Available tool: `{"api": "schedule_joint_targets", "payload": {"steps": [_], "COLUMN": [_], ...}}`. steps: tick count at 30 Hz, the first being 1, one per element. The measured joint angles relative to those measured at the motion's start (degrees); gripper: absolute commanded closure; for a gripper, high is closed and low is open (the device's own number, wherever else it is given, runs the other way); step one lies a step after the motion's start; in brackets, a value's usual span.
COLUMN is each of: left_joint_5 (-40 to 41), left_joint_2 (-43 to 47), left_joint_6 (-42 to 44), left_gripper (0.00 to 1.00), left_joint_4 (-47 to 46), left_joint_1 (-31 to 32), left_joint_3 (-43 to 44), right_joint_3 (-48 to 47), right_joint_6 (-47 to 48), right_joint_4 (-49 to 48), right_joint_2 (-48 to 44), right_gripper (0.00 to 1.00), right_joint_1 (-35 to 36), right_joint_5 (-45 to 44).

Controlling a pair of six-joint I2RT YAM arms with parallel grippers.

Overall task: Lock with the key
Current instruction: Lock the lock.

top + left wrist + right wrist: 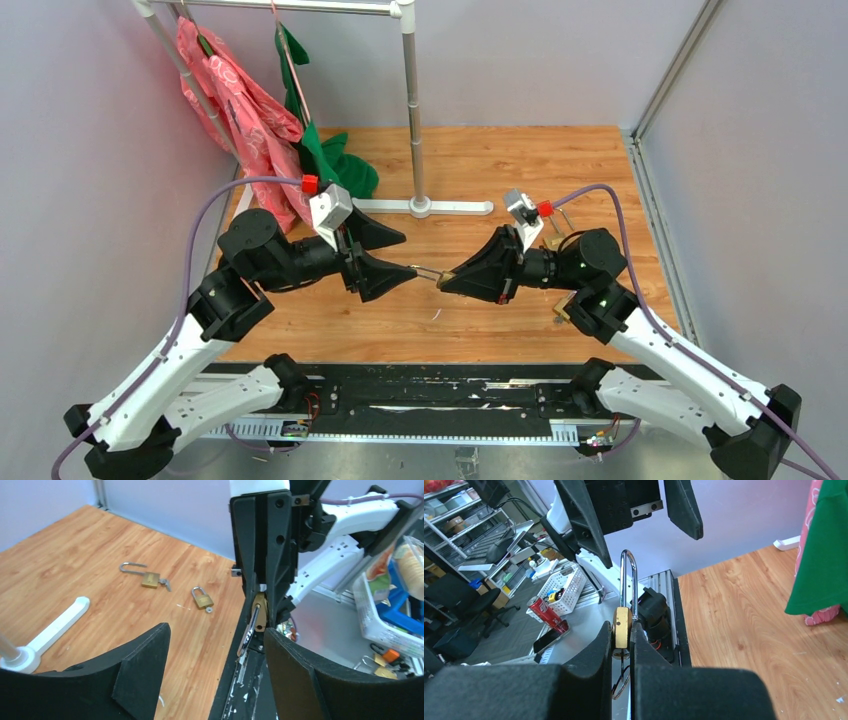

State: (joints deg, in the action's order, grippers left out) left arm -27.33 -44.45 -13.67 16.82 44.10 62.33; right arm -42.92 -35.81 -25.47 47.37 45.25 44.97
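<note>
- While the right gripper [446,279] pinches tight on the brass padlock with a long silver shackle [622,626], it hangs mid-air between the arms.
- And the left gripper [408,256] gapes wide, empty, just beside that padlock.

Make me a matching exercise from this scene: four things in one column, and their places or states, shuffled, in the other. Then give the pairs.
Things
1. left gripper
2. right gripper
3. green cloth
4. short padlock

Places or states
A. hanging on the rack
B. open
C. lying on the table
D. shut on a long padlock

Pairs: 1-B, 2-D, 3-A, 4-C
</note>
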Motion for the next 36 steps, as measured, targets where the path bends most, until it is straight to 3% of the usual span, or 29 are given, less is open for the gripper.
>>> {"api": "schedule_joint_targets", "payload": {"steps": [4, 9, 20, 22, 26, 31, 36], "left_joint_5": [-4.61, -10.47, -16.0, -16.13, -16.5, -16.39, -16.5], "left_joint_2": [-0.02, -0.44, -4.24, -4.42, -4.42, -4.42, -3.87], "left_joint_6": [-1.44, -4.26, -5.86, -5.84, -4.92, -3.48, -2.95], "left_gripper": [0.32, 0.54, 0.62, 0.57, 0.31, 0.3, 0.56], "left_joint_4": [-0.04, -1.77, -3.43, -3.41, -2.86, 0.57, 2.12], "left_joint_1": [-0.48, -0.55, -0.66, -0.79, -0.79, -0.81, -0.83], "left_joint_3": [0.7, 0.79, 0.79, 0.79, 0.83, 0.9, 0.87], "right_joint_3": [-0.74, -0.74, -0.74, -0.74, -0.74, -0.74, -0.74], "right_joint_6": [0.55, 0.92, 1.2, 1.29, 1.55, 1.92, 2.21], "right_joint_4": [0.66, 1.62, 3.91, 4.15, 4.52, 4.37, 4.33], "right_joint_2": [-0.42, -0.44, -0.26, -0.28, -0.28, -0.46, -0.61], "right_gripper": [1.0, 1.0, 1.0, 1.0, 1.0, 1.0, 1.0], "right_joint_1": [0.0, 0.0, 0.0, 0.0, 0.0, 0.0, 0.0], "right_joint_5": [1.01, 1.11, 1.14, 1.16, 1.07, 1.11, 1.11]}}
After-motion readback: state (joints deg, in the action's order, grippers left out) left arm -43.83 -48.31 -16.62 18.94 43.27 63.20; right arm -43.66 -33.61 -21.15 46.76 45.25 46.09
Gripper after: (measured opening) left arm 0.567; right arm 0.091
